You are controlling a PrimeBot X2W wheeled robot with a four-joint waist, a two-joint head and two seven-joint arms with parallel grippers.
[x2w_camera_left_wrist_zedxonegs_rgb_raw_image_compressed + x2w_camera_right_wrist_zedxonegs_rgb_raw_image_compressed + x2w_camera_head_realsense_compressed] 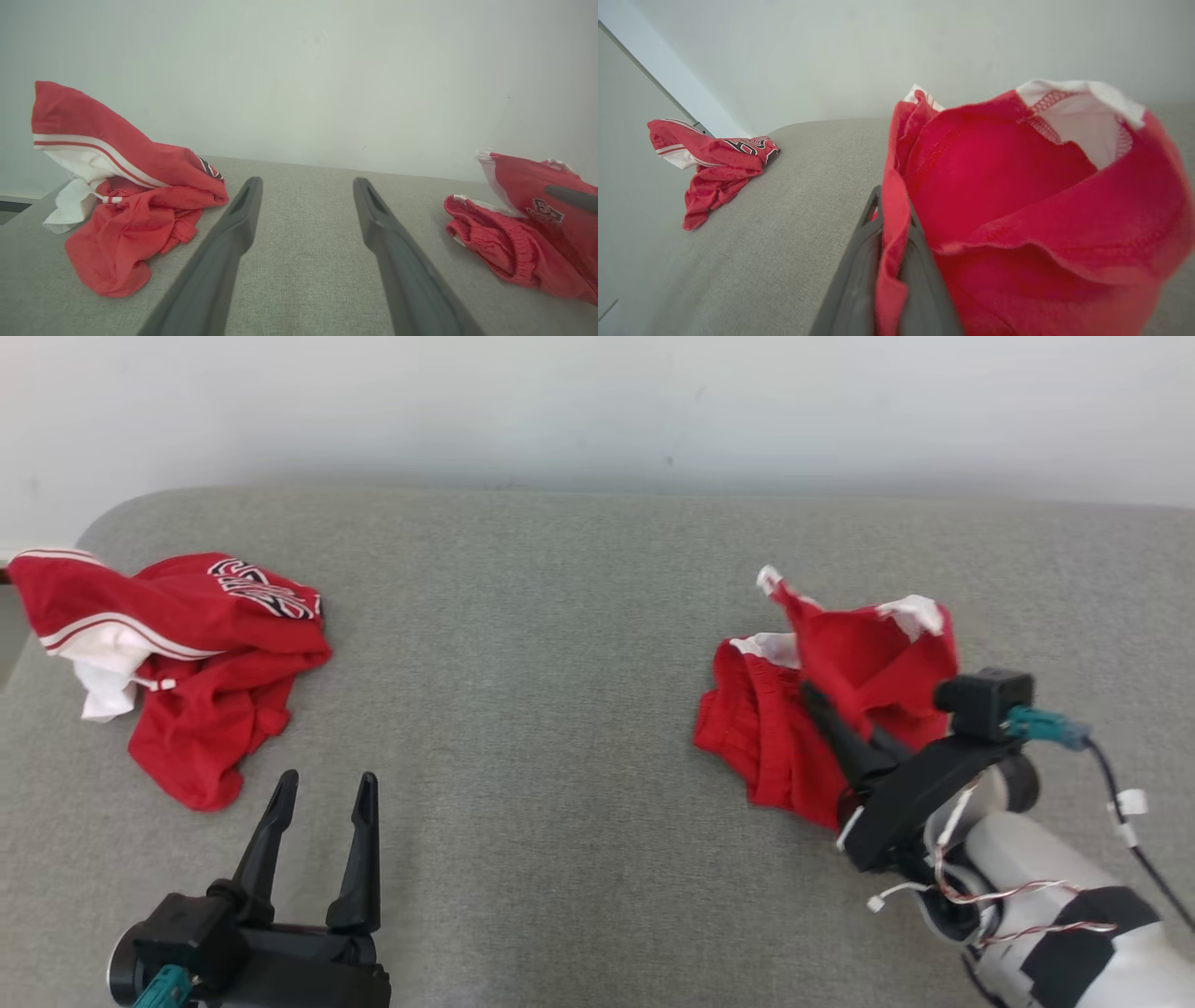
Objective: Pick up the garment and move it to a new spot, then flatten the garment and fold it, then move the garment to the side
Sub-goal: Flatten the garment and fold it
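Head view: on the grey cushion (560, 663), the crumpled garment (761, 728), corner pointing toward the wall (597, 401), is being pinched by the right gripper (810, 693), the left gripper (327, 779) being held spread.

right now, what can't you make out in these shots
Fingertips of the right gripper: head view, buried in folds of the held garment.
Its far side: left wrist view, cut by the frame's right edge.
Lettering on the second garment: head view, crumpled over, unreadable.
The grey surface behind it: right wrist view, blocked by blurred red cloth.
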